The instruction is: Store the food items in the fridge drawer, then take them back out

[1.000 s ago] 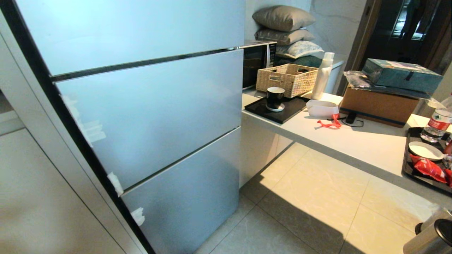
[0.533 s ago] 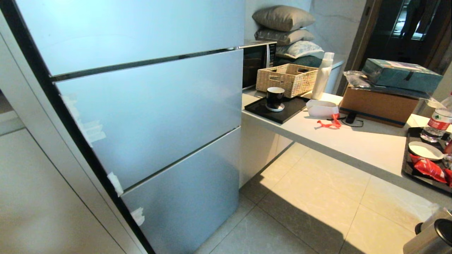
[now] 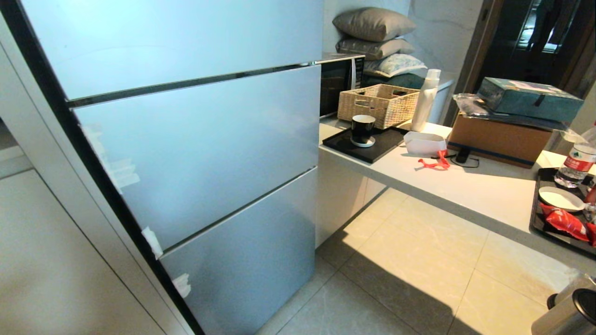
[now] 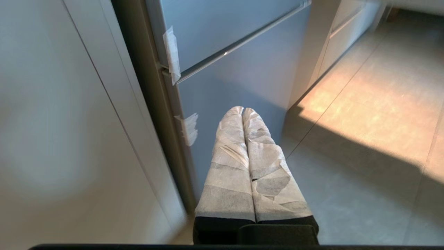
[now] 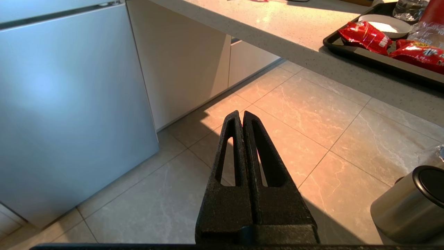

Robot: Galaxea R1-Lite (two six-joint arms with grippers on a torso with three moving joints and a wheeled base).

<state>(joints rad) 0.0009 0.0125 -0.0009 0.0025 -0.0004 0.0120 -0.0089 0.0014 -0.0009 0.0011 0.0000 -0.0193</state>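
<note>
The fridge stands shut, its silver-blue door panels all flush. The fridge drawer is hidden behind them, but some food items are in view. Neither arm shows in the head view. In the left wrist view, my left gripper, wrapped in white tape, is shut and empty, held low in front of the fridge's bottom panel near its left edge. My black right gripper is also shut and empty, hanging over the tiled floor to the right of the fridge.
A white counter runs along the right. It carries a black tray with red snack packets, a wicker basket, a mug and a cardboard box. A metal bin stands on the floor at the lower right.
</note>
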